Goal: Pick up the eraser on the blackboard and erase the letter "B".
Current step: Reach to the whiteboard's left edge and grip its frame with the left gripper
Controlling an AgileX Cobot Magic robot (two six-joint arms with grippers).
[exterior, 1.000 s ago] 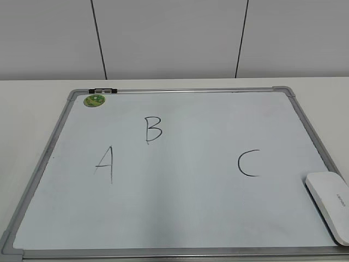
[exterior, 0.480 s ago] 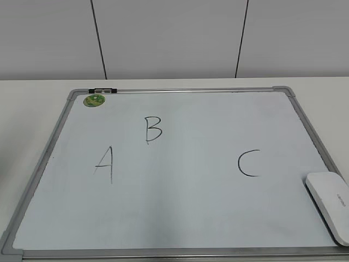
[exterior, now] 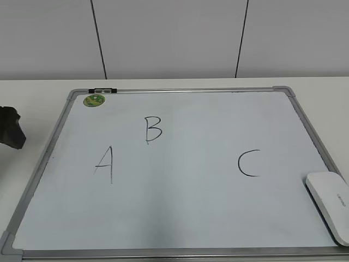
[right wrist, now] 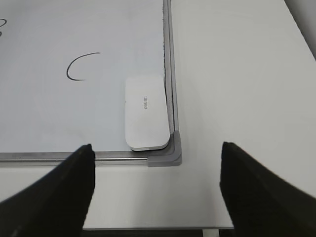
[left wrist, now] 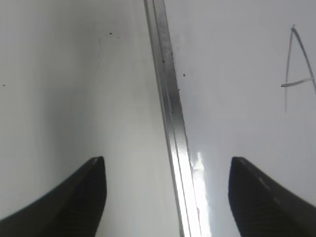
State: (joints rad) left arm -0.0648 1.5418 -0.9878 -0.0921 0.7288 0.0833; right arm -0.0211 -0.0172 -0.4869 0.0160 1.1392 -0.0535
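The right gripper (right wrist: 155, 192) has its jaws spread wide with nothing between them, hanging above the tabletop (right wrist: 237, 74) just off the near right corner of the blackboard (right wrist: 168, 59). From there the eraser (right wrist: 145, 112) sits ahead of the opening, lying flat on the board, tucked into that corner with its long side along the right frame rail. That spot probably explains the stance: this arm is the nearer one and the wide jaws could take the block across its narrow width.

The left gripper (left wrist: 168, 197) is likewise parted and empty, straddling the board's left frame rail from above, with the "A" (left wrist: 298, 69) off to one side. In the exterior view only a dark part of it shows at the left edge.

The letter "B" (exterior: 153, 130) is unerased, in the upper left part of the board, well apart from the eraser. The "C" (exterior: 248, 163) lies between them, so a careless sweep could smudge it. The frame rail touching the eraser may crowd one finger. A green magnet (exterior: 94, 100) sits at the far left corner, clear of the "B".
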